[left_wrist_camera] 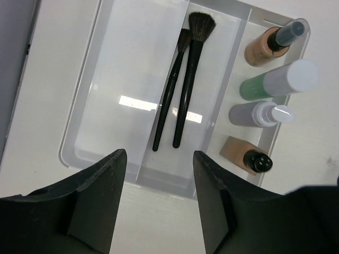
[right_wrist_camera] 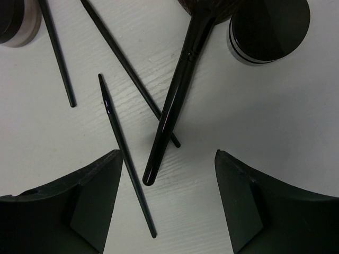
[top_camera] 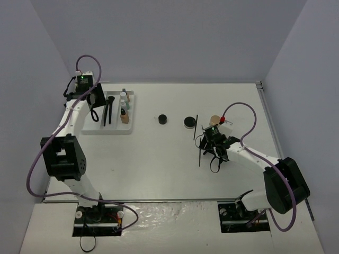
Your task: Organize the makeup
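The white tray [left_wrist_camera: 79, 153] holds two black brushes [left_wrist_camera: 193, 79] in its middle compartment. Its right compartment holds a tan bottle [left_wrist_camera: 267, 45], a green bottle [left_wrist_camera: 275, 82], a lilac bottle [left_wrist_camera: 259, 114] and a square tan bottle [left_wrist_camera: 241, 153]. My left gripper [left_wrist_camera: 159, 156] hovers open over the tray's near edge [top_camera: 108, 130], holding nothing. My right gripper [right_wrist_camera: 168, 156] is open low over the table. A black brush [right_wrist_camera: 177, 90] handle end and a thin black pencil [right_wrist_camera: 127, 159] lie between its fingers, untouched. Two more pencils [right_wrist_camera: 127, 69] lie nearby.
A round black jar [right_wrist_camera: 267, 26] lies just beyond the brush. Two black jars [top_camera: 163, 119] [top_camera: 188, 122] and a tan compact [top_camera: 215, 120] sit mid-table, with a pencil [top_camera: 195, 126] beside them. The tray's left compartment [left_wrist_camera: 122, 79] holds nothing.
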`<action>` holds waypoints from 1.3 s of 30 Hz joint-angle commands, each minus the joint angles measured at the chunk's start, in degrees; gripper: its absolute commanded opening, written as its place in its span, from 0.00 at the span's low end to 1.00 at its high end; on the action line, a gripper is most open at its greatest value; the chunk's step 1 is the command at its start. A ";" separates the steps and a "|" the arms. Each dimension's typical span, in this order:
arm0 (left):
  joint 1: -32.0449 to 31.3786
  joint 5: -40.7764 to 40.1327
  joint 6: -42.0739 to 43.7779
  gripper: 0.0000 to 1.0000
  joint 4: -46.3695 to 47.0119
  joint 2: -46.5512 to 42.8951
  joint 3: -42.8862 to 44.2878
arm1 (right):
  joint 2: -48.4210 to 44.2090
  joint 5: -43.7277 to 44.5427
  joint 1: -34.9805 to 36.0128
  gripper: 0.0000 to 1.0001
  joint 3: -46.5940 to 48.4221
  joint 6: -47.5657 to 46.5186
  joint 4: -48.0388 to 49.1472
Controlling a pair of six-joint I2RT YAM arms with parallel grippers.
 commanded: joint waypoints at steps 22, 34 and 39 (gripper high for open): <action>-7.09 -0.44 -5.16 0.51 -13.97 -26.67 -9.48 | 5.81 0.46 -0.27 0.35 -2.57 7.93 7.88; -11.87 0.37 -6.39 0.51 -14.51 -25.43 -4.90 | -1.53 1.81 -0.21 0.09 -4.37 7.18 3.52; -14.22 0.98 -7.65 0.51 -14.61 -25.34 -3.57 | -6.22 2.18 0.70 0.01 -3.55 5.38 0.33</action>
